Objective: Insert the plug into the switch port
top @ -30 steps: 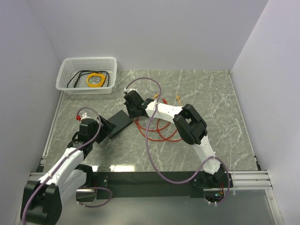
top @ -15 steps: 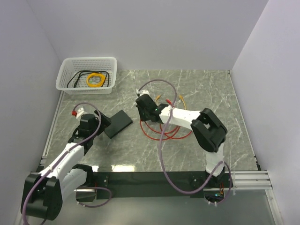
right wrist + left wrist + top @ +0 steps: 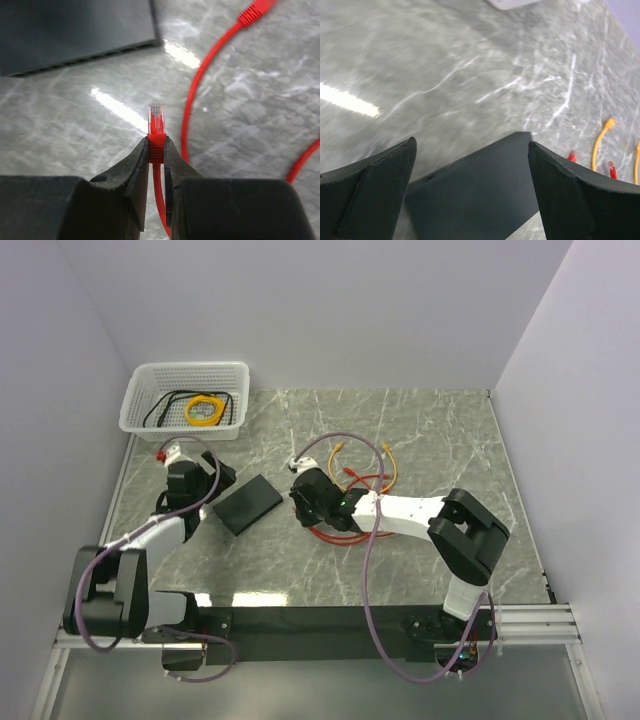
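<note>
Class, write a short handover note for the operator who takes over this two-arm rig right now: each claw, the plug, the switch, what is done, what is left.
Left claw: open, above the black switch, holding nothing.
Right claw: shut on the red plug, its clear tip pointing toward the switch's port edge.
Done: plug picked up and aimed.
Left: the plug is short of the switch, with bare table between. Line it up with a port, push it in, release. The left claw may need to steady the switch.

Bare tabletop (image 3: 300,565) is lying open between plug (image 3: 156,120) and black box (image 3: 248,504), leftward. Red cord loops (image 3: 199,80) are cluttering the right.
</note>
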You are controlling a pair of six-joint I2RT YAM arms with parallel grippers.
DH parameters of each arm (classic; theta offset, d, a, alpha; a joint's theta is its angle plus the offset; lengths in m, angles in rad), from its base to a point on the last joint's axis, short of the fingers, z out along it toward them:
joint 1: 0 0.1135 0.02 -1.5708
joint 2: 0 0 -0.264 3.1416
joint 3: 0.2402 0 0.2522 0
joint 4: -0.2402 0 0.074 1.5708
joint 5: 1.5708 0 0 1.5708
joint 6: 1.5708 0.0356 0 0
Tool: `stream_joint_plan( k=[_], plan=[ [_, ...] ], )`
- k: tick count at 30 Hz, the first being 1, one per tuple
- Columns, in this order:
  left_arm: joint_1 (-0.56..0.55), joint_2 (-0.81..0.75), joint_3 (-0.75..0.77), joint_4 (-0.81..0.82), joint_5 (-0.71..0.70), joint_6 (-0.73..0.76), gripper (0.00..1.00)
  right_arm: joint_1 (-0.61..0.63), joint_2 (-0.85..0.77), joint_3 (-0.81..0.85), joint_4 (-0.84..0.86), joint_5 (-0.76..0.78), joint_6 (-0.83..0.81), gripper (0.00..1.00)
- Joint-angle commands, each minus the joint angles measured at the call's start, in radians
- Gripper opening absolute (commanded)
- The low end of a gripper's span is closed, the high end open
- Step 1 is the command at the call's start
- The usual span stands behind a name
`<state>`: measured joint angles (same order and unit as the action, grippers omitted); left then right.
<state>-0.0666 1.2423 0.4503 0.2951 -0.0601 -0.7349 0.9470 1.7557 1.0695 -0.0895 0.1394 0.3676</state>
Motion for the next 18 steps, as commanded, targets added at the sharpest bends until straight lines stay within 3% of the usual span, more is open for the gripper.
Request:
stream_joint_plan(
  k=[1, 10, 18],
  plan=[
    [0.004, 0.074, 0.079, 0.088, 0.134, 0.052, 0.98, 0.016, -0.068, -0.02, 0.088, -0.052, 0.022, 0.0],
    [0.002, 0.117, 0.015, 0.075, 0.292, -0.04, 0.96, 0.079, -0.007, 0.007, 0.116, -0.044, 0.007, 0.0],
    [-0.001, -0.009, -0.088, 0.001, 0.279, -0.098, 0.96, 0.134, 0.062, 0.041, 0.102, -0.018, 0.008, 0.0]
  ],
)
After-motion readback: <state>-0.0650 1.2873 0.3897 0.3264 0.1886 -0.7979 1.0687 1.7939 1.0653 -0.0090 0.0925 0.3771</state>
